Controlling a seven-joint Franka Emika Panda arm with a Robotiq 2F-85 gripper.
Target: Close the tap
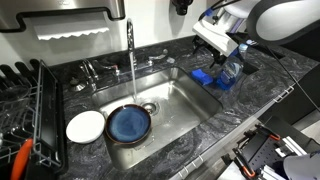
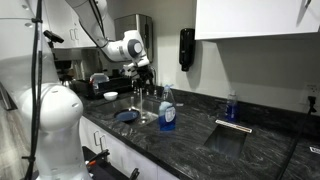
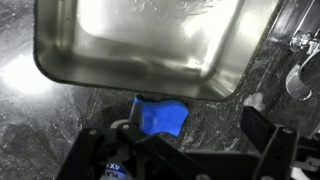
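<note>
The tap (image 1: 129, 40) is a tall slim chrome spout behind the steel sink (image 1: 185, 100), with small lever handles (image 1: 150, 62) at its base. A thin stream of water seems to fall from it into the sink, just behind a blue plate (image 1: 128, 123). My gripper (image 1: 218, 42) hangs open and empty above the counter to the right of the sink, well away from the tap. It also shows in an exterior view (image 2: 143, 68). In the wrist view my open fingers (image 3: 185, 150) are over a blue sponge (image 3: 158, 115) by the sink rim (image 3: 60, 75). Chrome tap parts (image 3: 299, 80) show at the right edge.
A white plate (image 1: 85, 126) lies on the counter just left of the sink, beside the blue plate. A dish rack (image 1: 25, 110) stands at the left. The blue sponge (image 1: 205, 77) and a soap bottle (image 1: 232, 70) sit under my gripper. A second small sink (image 2: 235, 130) is set further along the counter.
</note>
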